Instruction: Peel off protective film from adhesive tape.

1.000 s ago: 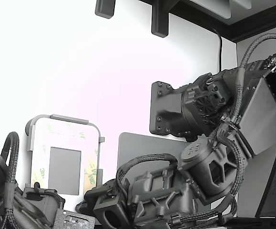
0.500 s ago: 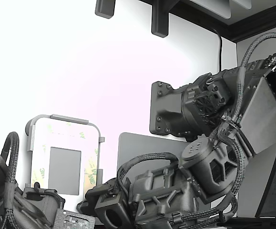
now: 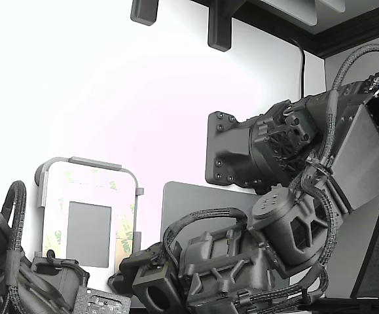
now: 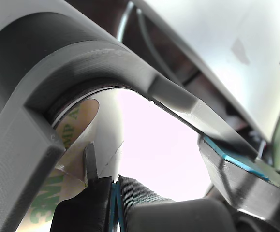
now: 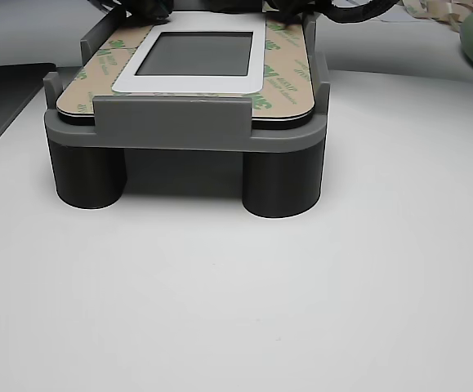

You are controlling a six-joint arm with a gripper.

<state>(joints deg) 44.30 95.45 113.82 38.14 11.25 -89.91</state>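
1. Pale yellowish protective film (image 4: 67, 140) printed with green "3M" lies on the adhesive tape (image 5: 289, 82) bordering the white plate (image 5: 189, 83).
2. The plate sits in a grey frame (image 5: 171, 122) on the white desk (image 5: 236, 294).
3. My fingers (image 4: 101, 203) appear pressed together on a lifted film corner, though the wrist view is cramped.

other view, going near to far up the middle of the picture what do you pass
Bare white table → front wall of the grey plastic frame → near strip of protective film printed with green 3M logos → white plate border → grey rectangle → dark arm parts at the far edge.
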